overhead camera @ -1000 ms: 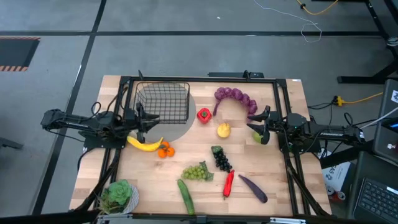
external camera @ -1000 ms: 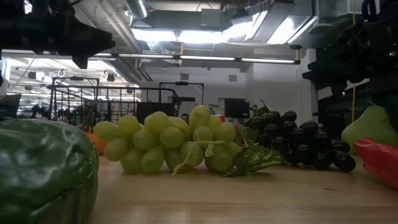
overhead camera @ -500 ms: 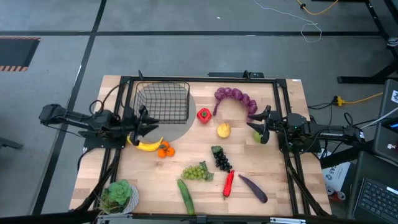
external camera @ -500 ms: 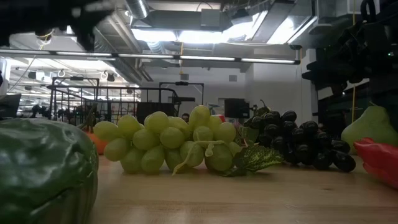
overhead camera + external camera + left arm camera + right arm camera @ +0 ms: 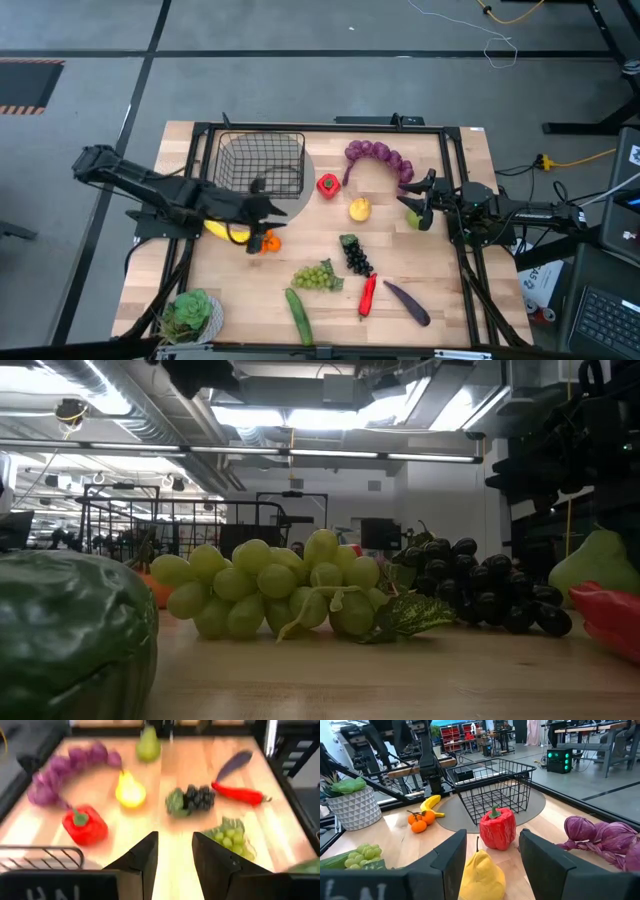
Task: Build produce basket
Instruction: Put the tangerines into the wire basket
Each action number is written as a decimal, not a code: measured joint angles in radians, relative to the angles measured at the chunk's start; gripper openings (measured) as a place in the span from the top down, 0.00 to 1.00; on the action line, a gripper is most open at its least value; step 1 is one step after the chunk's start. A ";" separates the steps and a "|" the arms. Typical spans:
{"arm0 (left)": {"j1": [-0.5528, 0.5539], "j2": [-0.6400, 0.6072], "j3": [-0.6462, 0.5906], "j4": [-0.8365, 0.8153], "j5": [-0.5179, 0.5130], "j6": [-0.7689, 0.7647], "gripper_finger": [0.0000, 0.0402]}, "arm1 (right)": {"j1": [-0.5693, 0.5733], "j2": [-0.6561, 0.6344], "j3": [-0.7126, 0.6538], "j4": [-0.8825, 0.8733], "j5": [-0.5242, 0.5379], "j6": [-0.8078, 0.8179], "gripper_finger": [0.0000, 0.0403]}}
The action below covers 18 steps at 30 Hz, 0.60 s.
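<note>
The black wire basket (image 5: 262, 165) stands on a grey round mat at the far left. A banana (image 5: 226, 233) and oranges (image 5: 265, 242) lie near it. A red pepper (image 5: 328, 185), a yellow pear-shaped fruit (image 5: 359, 209), a purple bunch (image 5: 380, 158), dark grapes (image 5: 355, 255), green grapes (image 5: 318, 276), a cucumber (image 5: 298, 315), a chili (image 5: 368, 295) and an eggplant (image 5: 407, 302) lie spread on the table. My left gripper (image 5: 278, 211) is open and empty over the mat's near edge; its wrist view (image 5: 175, 855) looks toward the pepper (image 5: 85, 824). My right gripper (image 5: 420, 203) is open and empty beside a green pear (image 5: 412, 219).
A potted plant (image 5: 190, 315) stands at the near left corner. A black frame (image 5: 455, 180) runs along the table's sides and far edge. The grey mat's edge lies between the pepper and the oranges.
My left gripper has gone toward the table's right edge, from beside the basket's near left corner to over the mat's near edge, above the banana and oranges. It stays open. No fruit has moved.
</note>
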 joint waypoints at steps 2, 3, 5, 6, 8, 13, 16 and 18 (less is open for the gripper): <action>-0.008 0.047 0.037 -0.042 0.002 -0.048 0.71 | 0.000 0.000 0.000 0.000 0.000 0.000 0.54; -0.014 0.065 0.047 -0.068 0.006 -0.070 0.71 | 0.000 0.000 0.000 0.000 0.000 -0.001 0.54; -0.030 0.093 0.061 -0.110 0.020 -0.107 0.71 | 0.000 0.000 0.000 0.000 0.000 -0.004 0.54; -0.039 0.104 0.064 -0.114 0.022 -0.124 0.71 | 0.000 0.000 0.000 0.000 0.000 -0.004 0.54; -0.056 0.124 0.064 -0.126 0.024 -0.155 0.71 | 0.000 0.000 0.000 0.000 0.000 -0.004 0.54; -0.096 0.176 0.064 -0.202 0.023 -0.236 0.71 | 0.000 0.000 0.000 0.000 0.000 -0.004 0.54; -0.115 0.209 0.064 -0.219 0.020 -0.301 0.71 | 0.000 0.000 0.000 0.000 0.000 -0.003 0.54; -0.124 0.229 0.064 -0.216 0.015 -0.335 0.71 | 0.000 0.000 0.000 0.000 0.000 -0.003 0.54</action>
